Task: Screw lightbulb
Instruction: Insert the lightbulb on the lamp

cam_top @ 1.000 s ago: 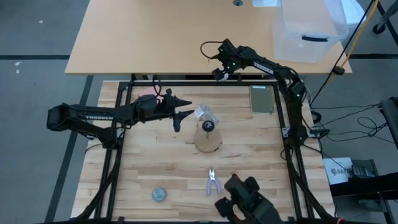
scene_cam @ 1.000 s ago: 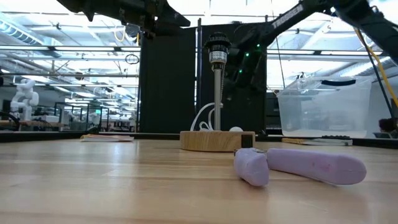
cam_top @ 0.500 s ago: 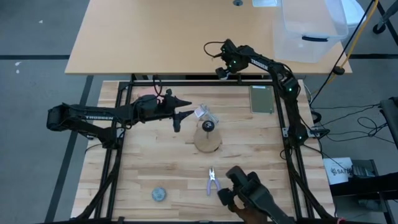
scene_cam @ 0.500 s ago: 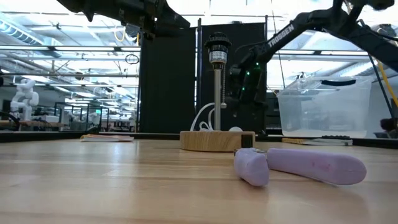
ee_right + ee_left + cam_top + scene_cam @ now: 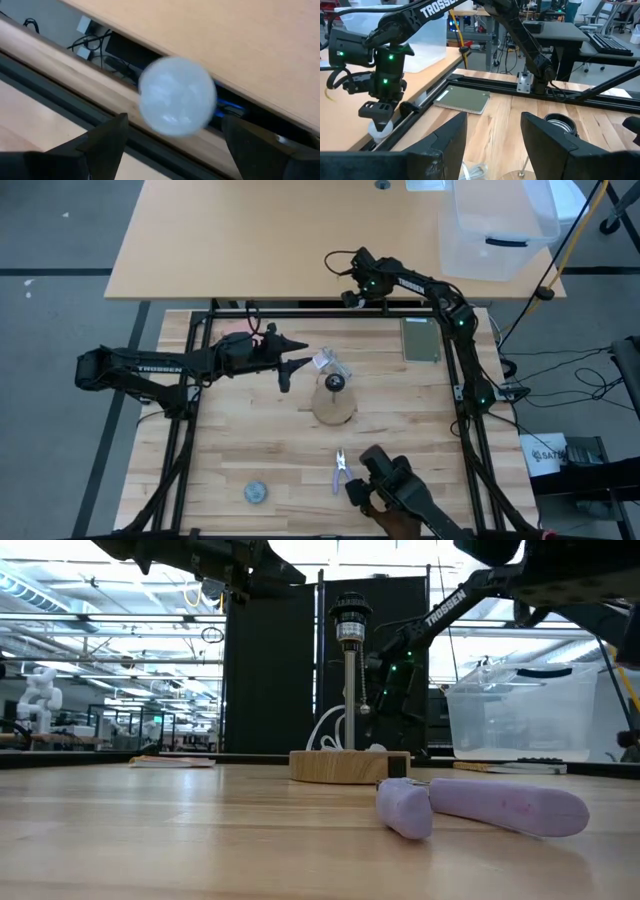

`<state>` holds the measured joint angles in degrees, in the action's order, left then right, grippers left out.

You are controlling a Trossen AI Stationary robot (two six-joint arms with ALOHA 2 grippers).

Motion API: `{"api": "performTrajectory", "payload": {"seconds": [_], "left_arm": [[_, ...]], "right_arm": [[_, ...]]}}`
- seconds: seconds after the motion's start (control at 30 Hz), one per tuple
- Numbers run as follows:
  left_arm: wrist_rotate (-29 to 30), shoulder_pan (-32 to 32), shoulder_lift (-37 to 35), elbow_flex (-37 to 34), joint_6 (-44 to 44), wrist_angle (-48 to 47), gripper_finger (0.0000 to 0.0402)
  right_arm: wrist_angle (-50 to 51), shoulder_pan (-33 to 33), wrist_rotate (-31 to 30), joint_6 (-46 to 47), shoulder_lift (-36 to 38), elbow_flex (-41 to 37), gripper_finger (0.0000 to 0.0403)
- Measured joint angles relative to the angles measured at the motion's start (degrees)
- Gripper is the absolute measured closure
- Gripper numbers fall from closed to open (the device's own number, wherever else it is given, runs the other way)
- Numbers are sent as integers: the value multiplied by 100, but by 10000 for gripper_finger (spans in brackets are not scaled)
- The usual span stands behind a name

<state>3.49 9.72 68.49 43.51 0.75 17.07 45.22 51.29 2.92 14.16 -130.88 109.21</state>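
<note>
Right end effector open just above the lightbulb over the desk's far rail, left end effector spread, idle beside the socket; I'd bring the base plumb over it before twisting.

Lamp stand mid-table; pliers nearer front; lightbulb over far edge.

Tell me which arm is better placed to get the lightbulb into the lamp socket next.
The right. The right gripper at the table's far edge is open just above the lightbulb, seen also in the left wrist view. The left gripper is open and empty beside the socket on the wooden stand.
</note>
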Motion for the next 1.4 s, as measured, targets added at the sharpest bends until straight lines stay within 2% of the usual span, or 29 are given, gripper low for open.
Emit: {"api": "performTrajectory", "payload": {"seconds": [0.53, 1.2, 1.4], "left_arm": [[0, 0, 0, 4, 9, 8, 212], [-2, 0, 0, 4, 24, 10, 212], [-2, 0, 0, 4, 28, 10, 212]], "right_arm": [[-300, -3, -28, -1, -25, -1, 89], [-386, -127, -358, -25, -29, -2, 89], [-335, -129, -449, -89, -228, -9, 89]]}}
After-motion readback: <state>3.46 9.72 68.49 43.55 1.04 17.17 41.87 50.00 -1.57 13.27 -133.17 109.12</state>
